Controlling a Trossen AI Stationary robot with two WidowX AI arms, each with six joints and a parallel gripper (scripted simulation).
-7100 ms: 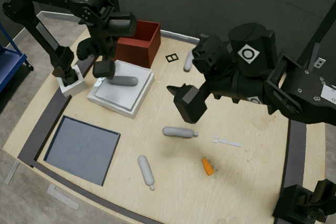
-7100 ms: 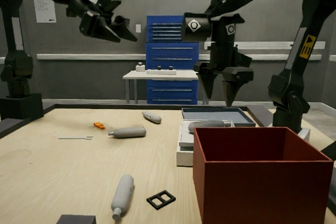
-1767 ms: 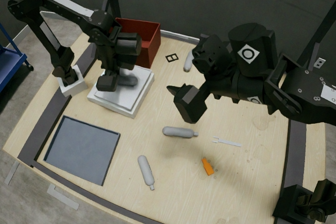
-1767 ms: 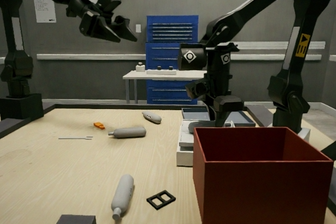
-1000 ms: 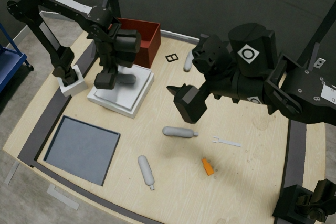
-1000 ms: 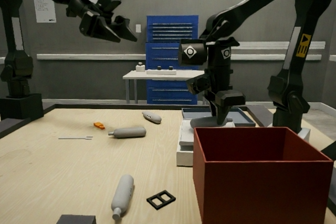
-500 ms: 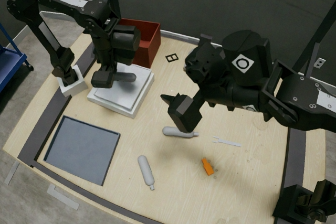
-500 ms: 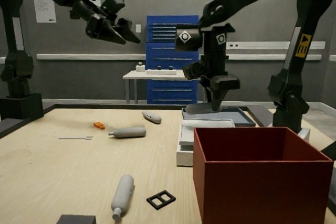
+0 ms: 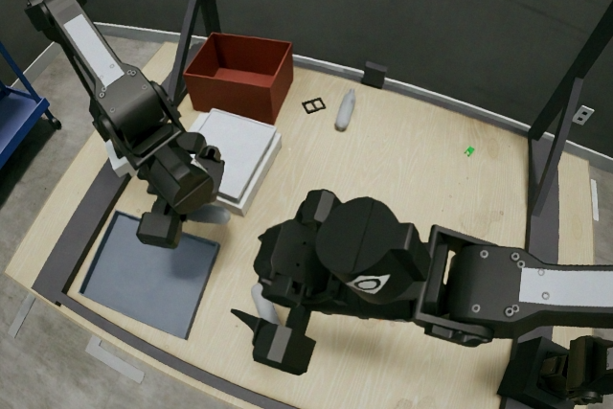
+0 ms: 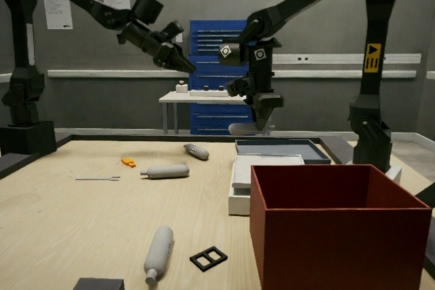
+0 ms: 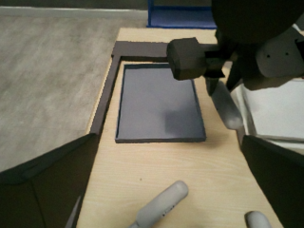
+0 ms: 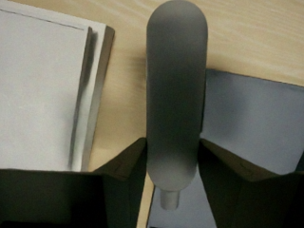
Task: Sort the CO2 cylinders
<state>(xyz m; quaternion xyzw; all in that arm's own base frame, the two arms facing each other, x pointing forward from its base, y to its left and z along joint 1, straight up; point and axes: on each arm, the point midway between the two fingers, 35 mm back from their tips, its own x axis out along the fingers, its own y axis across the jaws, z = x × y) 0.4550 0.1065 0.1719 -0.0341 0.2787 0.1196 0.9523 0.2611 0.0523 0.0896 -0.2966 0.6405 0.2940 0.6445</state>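
Pale wood tabletop (image 9: 396, 162) (image 10: 105, 209) (image 11: 133, 166) (image 12: 252, 28), seemingly three cylinders (image 9: 345, 109) (image 10: 168, 170) (image 11: 161, 204); right gripper (image 9: 185, 216) (image 10: 260, 125) (image 11: 220, 87) (image 12: 173, 142) clenched on a fourth (image 9: 213, 215) (image 10: 244, 128) (image 11: 227, 106) (image 12: 177, 95), left gripper (image 9: 245, 276) (image 10: 192, 68) (image 11: 170, 137) wide open.

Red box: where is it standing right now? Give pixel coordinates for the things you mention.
In the top view, the red box (image 9: 228, 92) (image 10: 340, 248) stands on the table near the dark wall, right beside the white scale (image 9: 242, 151) (image 10: 240, 205).

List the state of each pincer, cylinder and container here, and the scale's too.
Right pincer: shut on a cylinder
Held cylinder: raised
Left pincer: open
Loose cylinders: three, lying flat
Tray: no cylinder inside
Scale: no cylinder seen on it
Scrap bin: open-topped, contents partly hidden
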